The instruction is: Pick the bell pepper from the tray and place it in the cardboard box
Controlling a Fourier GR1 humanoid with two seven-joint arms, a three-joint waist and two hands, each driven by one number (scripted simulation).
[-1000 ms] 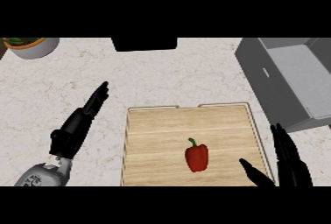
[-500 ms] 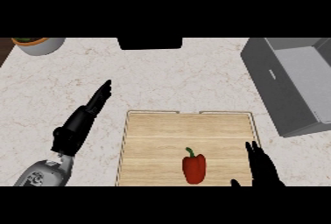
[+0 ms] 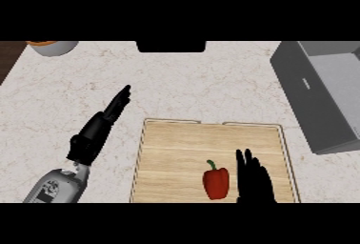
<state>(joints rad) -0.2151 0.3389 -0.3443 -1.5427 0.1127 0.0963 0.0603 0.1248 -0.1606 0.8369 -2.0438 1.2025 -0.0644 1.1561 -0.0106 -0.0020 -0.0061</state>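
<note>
A red bell pepper (image 3: pixel 216 182) with a green stem lies on the wooden tray (image 3: pixel 183 143), near its front edge. My right hand (image 3: pixel 254 180) is open just to the pepper's right, over the tray, fingers straight and pointing away from me; I cannot tell whether it touches the pepper. My left hand (image 3: pixel 98 128) rests open on the counter left of the tray, fingers stretched toward the far side. The grey box (image 3: pixel 325 90) stands at the right edge of the view, beyond the tray's far right corner.
A white pot with an orange rim (image 3: pixel 53 46) sits at the far left corner. A dark object (image 3: pixel 171 45) lies at the counter's far edge, centre. Speckled counter (image 3: pixel 197 90) stretches between the tray and the far edge.
My right hand has moved left toward the pepper and now sits close beside it. The whole scene has slid rightward in view. The left hand keeps its pose.
</note>
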